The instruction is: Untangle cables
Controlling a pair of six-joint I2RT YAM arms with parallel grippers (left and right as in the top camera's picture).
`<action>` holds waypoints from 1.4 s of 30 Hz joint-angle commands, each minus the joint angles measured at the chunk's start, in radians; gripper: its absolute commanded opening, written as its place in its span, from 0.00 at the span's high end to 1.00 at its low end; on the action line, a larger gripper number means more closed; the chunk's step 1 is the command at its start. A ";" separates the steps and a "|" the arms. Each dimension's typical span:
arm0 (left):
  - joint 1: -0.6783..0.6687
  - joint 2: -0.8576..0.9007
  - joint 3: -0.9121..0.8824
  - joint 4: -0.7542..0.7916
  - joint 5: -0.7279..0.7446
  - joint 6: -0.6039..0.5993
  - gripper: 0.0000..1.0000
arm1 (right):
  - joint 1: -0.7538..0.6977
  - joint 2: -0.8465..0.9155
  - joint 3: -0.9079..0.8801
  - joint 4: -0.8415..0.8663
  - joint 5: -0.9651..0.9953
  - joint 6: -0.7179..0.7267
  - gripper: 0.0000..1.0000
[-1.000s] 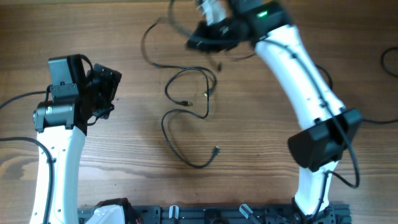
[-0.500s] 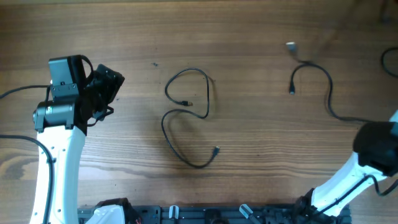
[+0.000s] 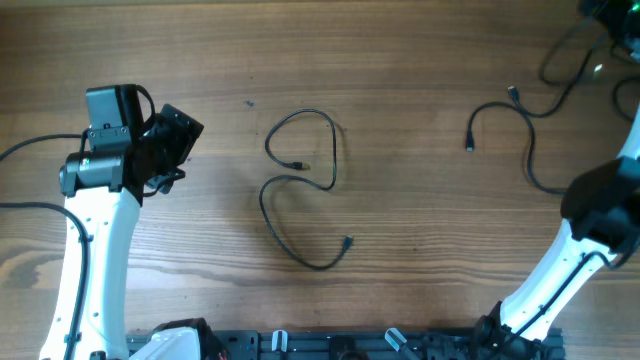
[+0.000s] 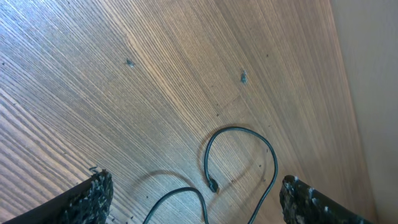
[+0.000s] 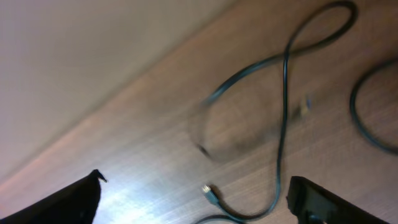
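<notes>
One thin black cable point(image 3: 333, 160) lies in the middle of the table, curled in a loop over an S-bend, with small plugs at both ends. Two more cables lie far right: one point(image 3: 528, 140) hooks down from a plug, the other point(image 3: 548, 110) runs up toward the corner. My left gripper point(image 3: 178, 150) hovers open left of the middle cable. In the left wrist view that cable's loop point(image 4: 239, 130) lies on the wood between the open fingers of the left gripper point(image 4: 199, 199). My right gripper point(image 5: 199, 202) is open above a silvery-tipped plug point(image 5: 208, 191), holding nothing. Overhead, the right gripper point(image 3: 612, 15) is mostly cut off at the top right corner.
The thicker black arm wires trail off at the left edge point(image 3: 30, 155) and the right edge point(image 3: 628, 100). A dark rail point(image 3: 340, 345) runs along the table's front edge. The table's back edge point(image 5: 124, 93) is close to the right gripper.
My right arm swung from the top middle to the far right corner, carrying a cable there, and opened its jaws. That cable now lies at the right. The left arm has barely moved.
</notes>
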 commanded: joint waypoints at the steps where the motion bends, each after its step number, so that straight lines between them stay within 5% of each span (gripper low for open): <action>1: 0.003 0.006 0.000 0.003 -0.013 0.020 0.13 | 0.026 0.000 0.014 -0.058 0.019 -0.004 0.00; 9: 0.003 0.006 0.000 0.015 -0.013 0.069 0.13 | 0.158 -0.008 0.014 -0.230 -0.243 -0.135 0.00; 20: 0.015 0.006 0.000 0.076 -0.127 0.102 0.09 | 0.597 -0.009 -0.005 -0.470 -0.242 -0.243 0.01; 28: 0.155 0.006 0.000 0.069 -0.132 0.102 0.08 | 0.829 -0.009 -0.086 -0.548 -0.095 -0.142 0.17; 34: 0.170 0.006 0.000 0.053 -0.132 0.102 0.08 | 0.908 -0.009 -0.123 -0.537 0.005 -0.020 0.25; 42: 0.170 0.006 0.000 0.050 -0.125 0.125 0.07 | 1.009 -0.098 -0.464 -0.302 0.018 0.071 0.28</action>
